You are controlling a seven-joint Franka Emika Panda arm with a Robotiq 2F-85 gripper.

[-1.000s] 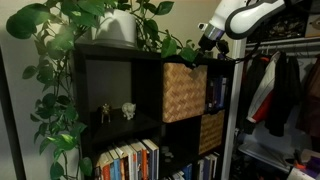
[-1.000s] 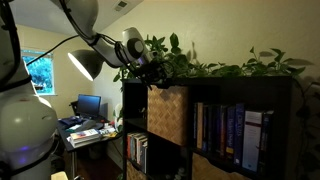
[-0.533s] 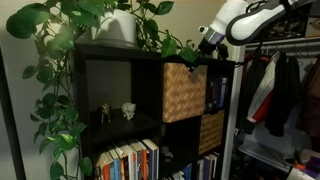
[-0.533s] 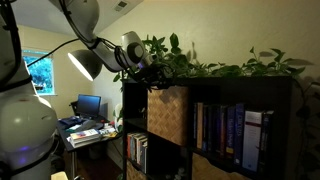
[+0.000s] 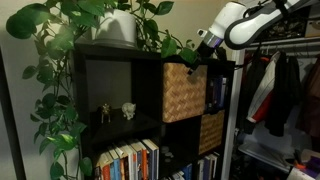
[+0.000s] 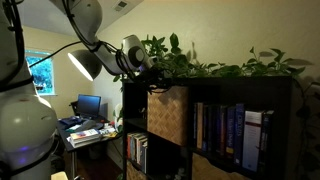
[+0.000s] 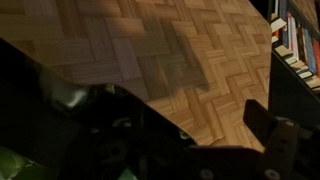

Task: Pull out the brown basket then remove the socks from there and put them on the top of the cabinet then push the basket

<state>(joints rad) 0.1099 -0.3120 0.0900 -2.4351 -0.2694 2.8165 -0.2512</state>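
Observation:
The brown basket point(image 5: 184, 90) of tan woven wicker sits in the top compartment of the black-brown cabinet point(image 5: 115, 85), its front sticking out a little. It also shows in an exterior view point(image 6: 168, 112) and fills the upper wrist view point(image 7: 170, 50). My gripper point(image 5: 201, 45) hangs just above the basket's upper front corner, at the cabinet's top edge; it also shows in an exterior view point(image 6: 150, 74). In the wrist view the gripper point(image 7: 195, 125) looks open. One dark finger point(image 7: 272, 130) shows on the right; the other is lost in dark shapes. No socks are visible.
Leafy plants point(image 5: 60, 60) and a white pot point(image 5: 118, 28) stand on the cabinet top. Books point(image 6: 228, 130) fill the compartment beside the basket. A darker woven basket point(image 5: 211, 130) sits lower. A clothes rack with garments point(image 5: 280, 95) is beside the cabinet.
My gripper has shifted slightly down and back along the cabinet's top edge. The basket has not visibly moved.

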